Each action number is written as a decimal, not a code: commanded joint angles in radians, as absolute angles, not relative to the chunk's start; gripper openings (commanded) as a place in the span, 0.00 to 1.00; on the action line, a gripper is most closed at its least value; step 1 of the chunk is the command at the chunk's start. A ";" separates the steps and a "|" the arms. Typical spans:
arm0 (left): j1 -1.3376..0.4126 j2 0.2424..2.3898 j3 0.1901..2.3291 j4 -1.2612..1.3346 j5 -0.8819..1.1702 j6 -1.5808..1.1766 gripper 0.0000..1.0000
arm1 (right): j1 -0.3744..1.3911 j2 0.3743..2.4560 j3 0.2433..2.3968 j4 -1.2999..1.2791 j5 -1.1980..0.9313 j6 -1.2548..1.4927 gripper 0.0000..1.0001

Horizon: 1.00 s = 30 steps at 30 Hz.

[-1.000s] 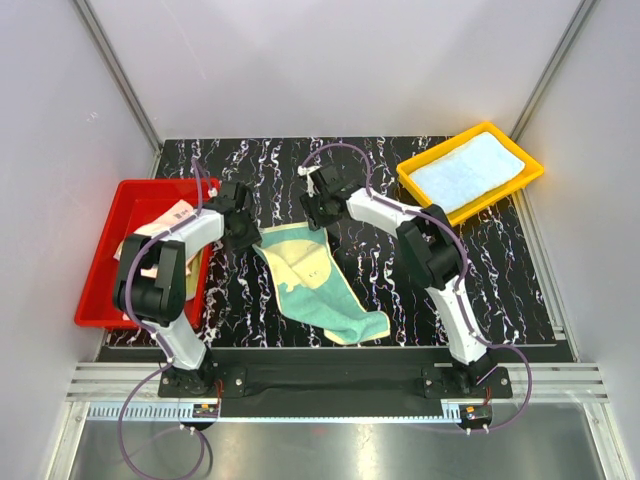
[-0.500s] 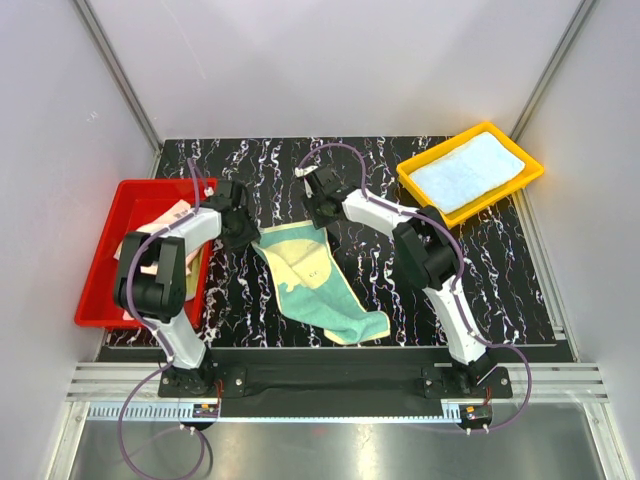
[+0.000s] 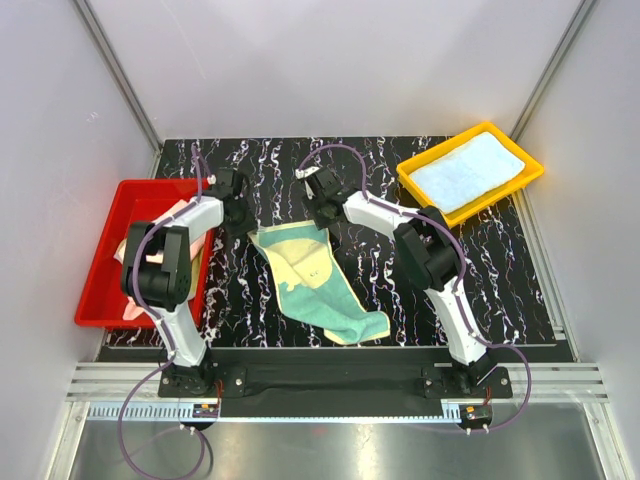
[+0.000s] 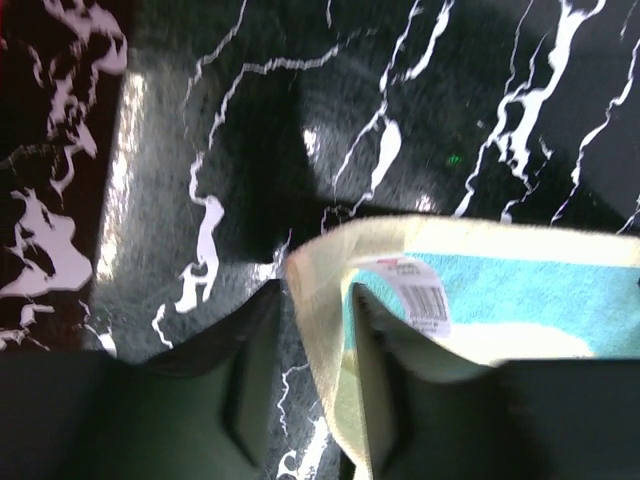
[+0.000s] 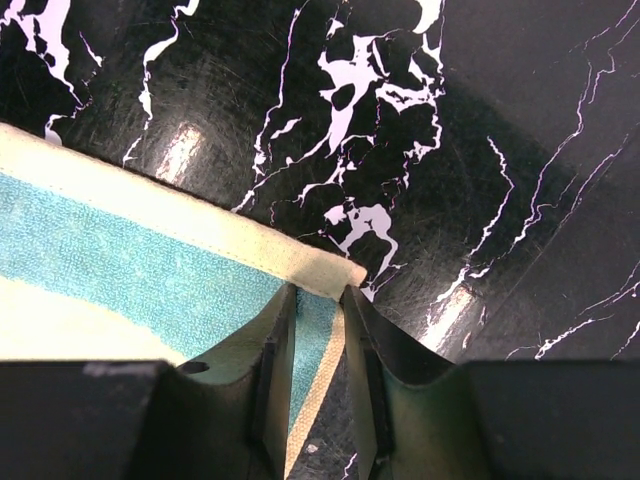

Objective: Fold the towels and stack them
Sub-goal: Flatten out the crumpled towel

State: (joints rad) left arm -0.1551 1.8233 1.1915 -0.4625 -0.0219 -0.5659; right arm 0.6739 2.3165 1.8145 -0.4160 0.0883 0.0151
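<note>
- A yellow-green and teal towel lies skewed and rumpled in the middle of the black marbled counter. A red tray sits to its left and a yellow tray to its far right.
- The left end effector is closing on the towel's far left corner, just beside a barcode label. The right end effector is partly open around the hem at the far right corner.
- The step in hand looks like spreading the towel flat before folding. To do it well, close both end effectors firmly and draw the corners apart evenly until the far edge is taut. Then drag it so the near end unrolls.
- The towel's near end curls over itself, so its corners are hidden.
- The left arm covers much of the red tray — only some pink cloth shows.
- A blue towel lies in the yellow tray; whether it is folded is unclear.
- The wrist views show only the corners — how deep each sits between the fingers is unclear.
</note>
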 commanded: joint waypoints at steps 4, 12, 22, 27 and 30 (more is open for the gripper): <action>-0.141 1.850 1.241 -0.457 -0.006 -0.511 0.09 | 0.667 2.301 1.769 -0.488 0.094 -0.009 0.34; -0.141 1.871 1.241 -0.457 0.032 -0.505 0.00 | 0.657 2.282 1.830 -0.474 0.077 0.023 0.55; -0.140 1.878 1.229 -0.448 0.038 -0.505 0.00 | 0.655 2.352 1.884 -0.534 0.002 0.058 0.61; -0.140 1.879 1.229 -0.443 0.041 -0.506 0.00 | 0.655 2.355 1.858 -0.540 -0.095 0.095 0.58; -0.141 1.882 1.229 -0.445 0.037 -0.512 0.00 | 0.657 2.355 1.835 -0.528 -0.126 0.113 0.54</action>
